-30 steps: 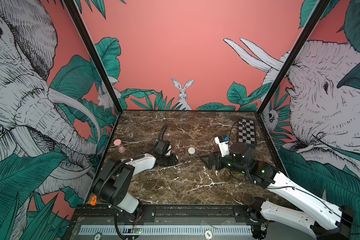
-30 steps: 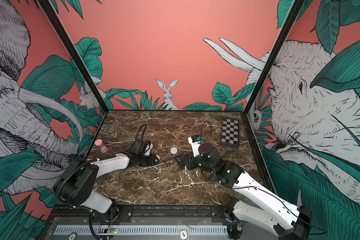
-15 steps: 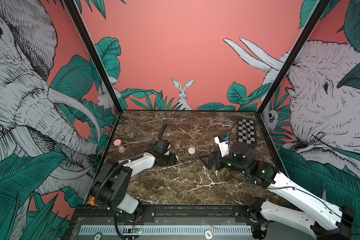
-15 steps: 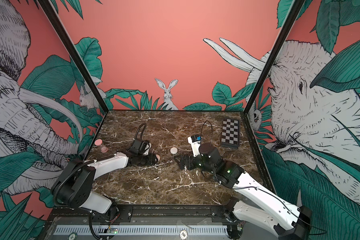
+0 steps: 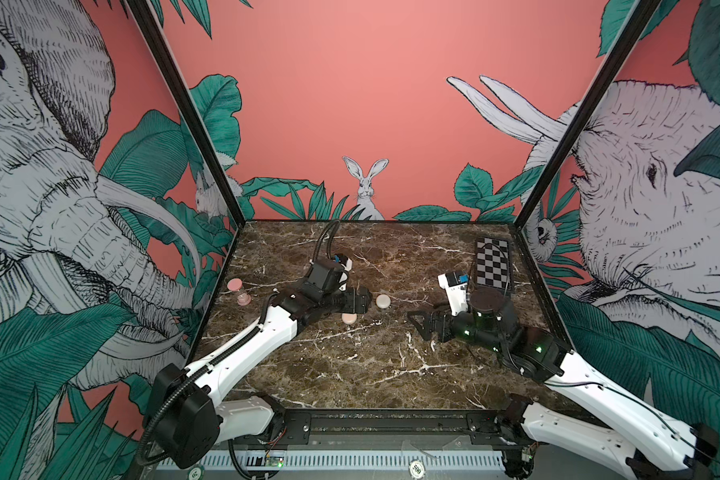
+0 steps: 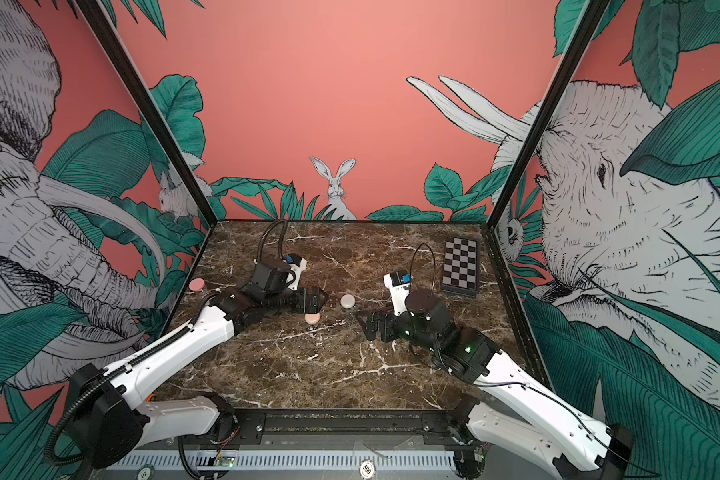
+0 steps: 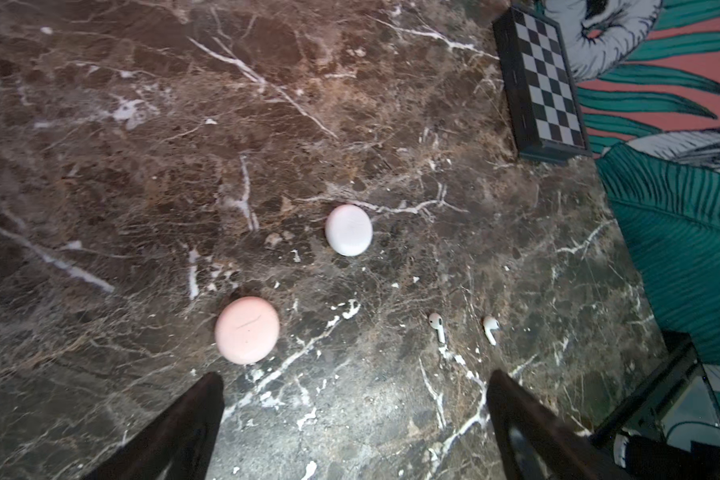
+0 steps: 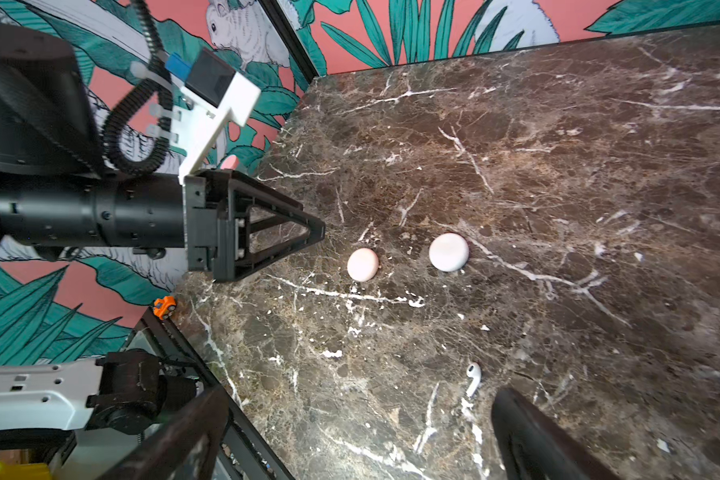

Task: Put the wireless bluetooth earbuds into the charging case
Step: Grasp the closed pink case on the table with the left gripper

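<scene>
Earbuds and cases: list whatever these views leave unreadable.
The earbuds: too small in both top views to tell from veins in the marble table.
Right wrist view: only one earbud shows; where the other lies cannot be told there.
The pink case and the white case: closed, insides hidden in every view.

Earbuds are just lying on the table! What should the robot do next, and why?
Probably lower the open right gripper onto the nearest earbud and close. It lies loose on the table just ahead of that gripper, which holds nothing.
</scene>
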